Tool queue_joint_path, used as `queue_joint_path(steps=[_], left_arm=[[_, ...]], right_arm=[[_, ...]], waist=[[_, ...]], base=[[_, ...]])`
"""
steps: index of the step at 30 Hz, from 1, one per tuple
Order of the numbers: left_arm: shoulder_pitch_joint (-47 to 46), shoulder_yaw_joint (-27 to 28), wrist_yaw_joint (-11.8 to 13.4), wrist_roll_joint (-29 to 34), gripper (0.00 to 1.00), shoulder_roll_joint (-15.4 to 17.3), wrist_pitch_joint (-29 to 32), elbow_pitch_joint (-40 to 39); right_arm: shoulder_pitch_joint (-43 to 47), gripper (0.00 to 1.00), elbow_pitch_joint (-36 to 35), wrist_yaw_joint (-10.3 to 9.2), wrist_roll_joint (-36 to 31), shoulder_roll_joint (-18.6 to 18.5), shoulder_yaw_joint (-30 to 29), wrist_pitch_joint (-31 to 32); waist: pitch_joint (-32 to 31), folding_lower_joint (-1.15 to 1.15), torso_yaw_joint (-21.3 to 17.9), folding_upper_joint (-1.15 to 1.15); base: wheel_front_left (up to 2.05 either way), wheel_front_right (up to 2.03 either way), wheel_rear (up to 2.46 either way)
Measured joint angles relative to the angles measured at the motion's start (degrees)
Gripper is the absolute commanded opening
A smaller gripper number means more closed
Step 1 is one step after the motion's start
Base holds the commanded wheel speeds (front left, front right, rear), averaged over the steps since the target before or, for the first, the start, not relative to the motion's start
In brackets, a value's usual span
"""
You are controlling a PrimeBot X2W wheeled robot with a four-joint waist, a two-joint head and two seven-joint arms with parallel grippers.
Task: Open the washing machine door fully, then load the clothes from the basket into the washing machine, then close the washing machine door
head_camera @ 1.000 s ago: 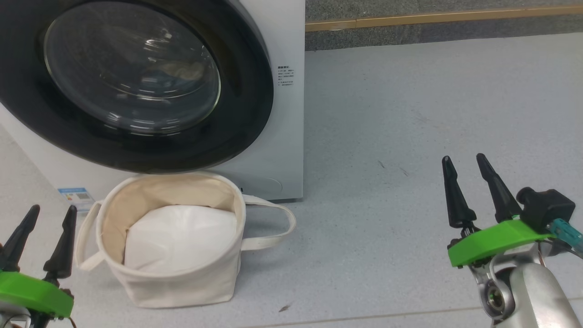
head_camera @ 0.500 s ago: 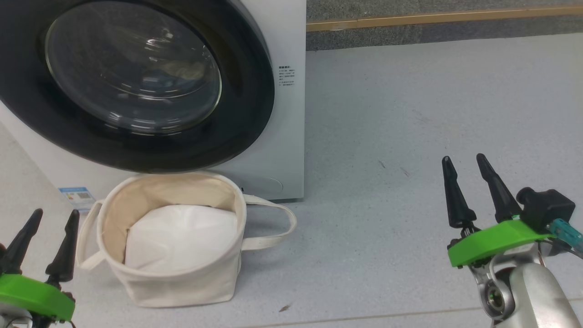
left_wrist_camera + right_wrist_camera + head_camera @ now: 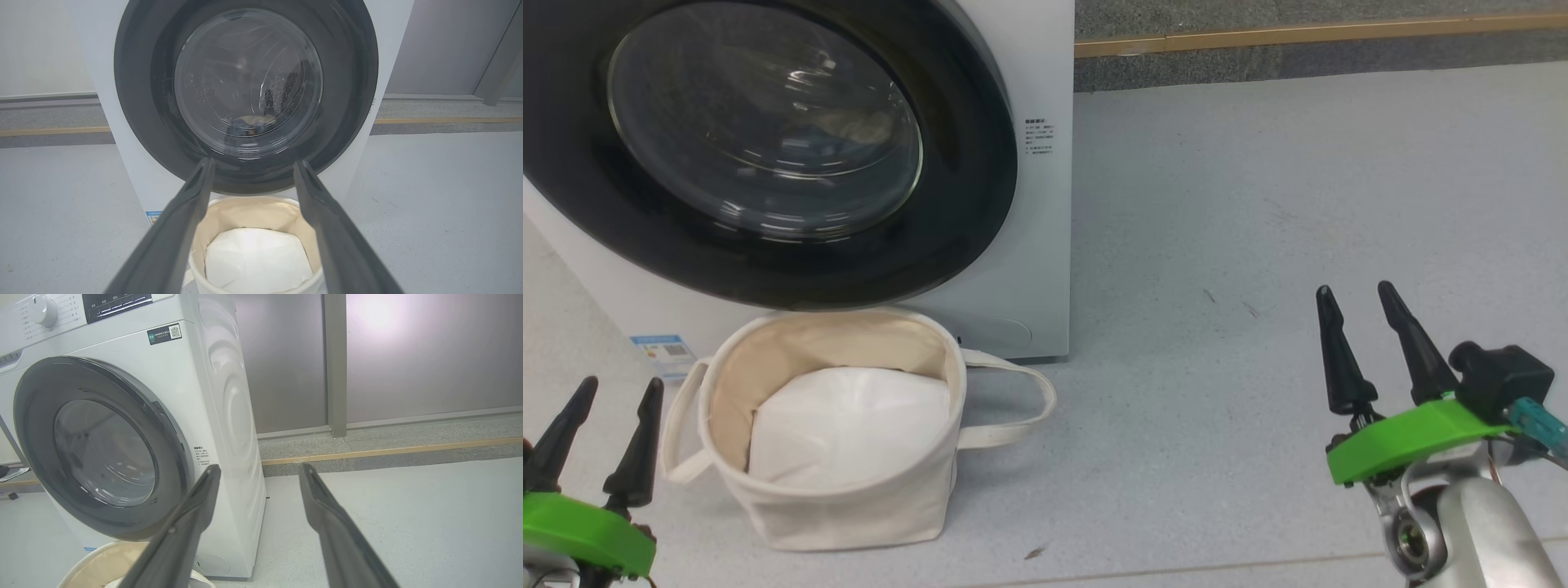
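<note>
Hardly moved since a second ago, bar slight camera drift. Spread wide and holding nothing: left gripper (image 3: 621, 382), right gripper (image 3: 1354, 287). Door (image 3: 964, 163) shut; stiff, glossy, likely slippery, so best hooked at rim recess (image 3: 158, 410). Clothes (image 3: 249, 122) seemingly behind glass, soft, light. Basket (image 3: 849, 514) just below door.

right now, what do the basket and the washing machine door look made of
The basket: off-white cloth, likely canvas, matte; soft creased walls, loop straps. The washing machine door: glossy black rim, probably plastic, around a clear centre, seemingly glass, catching reflections.
</note>
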Motion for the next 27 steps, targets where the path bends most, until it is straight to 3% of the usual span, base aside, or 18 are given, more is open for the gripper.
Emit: queue_joint_path(steps=[17,18,24,27], left_arm=[[-0.2,-0.2,-0.5,0.0,1.0,0.0,-0.2,0.3],[-0.1,-0.3,-0.5,-0.1,0.0,-0.3,-0.2,0.4],[4.6,-2.7,-0.5,-0.2,0.0,-6.0,0.1,3.1],[5.5,-2.2,-0.5,-1.6,0.0,-6.7,0.6,3.2]], right_arm=[[0.8,1.0,-0.3,0.0,0.0,0.0,-0.1,0.0],[0.8,0.0,0.0,0.0,0.0,0.0,-0.1,0.0],[5.1,0.0,5.3,0.0,0.3,0.5,0.1,0.2],[5.6,0.0,5.5,0.0,2.7,0.6,0.0,0.7]], waist=[[-0.2,0.0,0.2,0.0],[-0.2,0.0,0.2,0.0],[-0.2,0.0,0.3,0.0],[-0.2,0.1,0.5,0.0]], base=[[0.0,0.0,0.0],[0.0,0.0,0.0],[0.0,0.0,0.0],[0.0,0.0,0.0]])
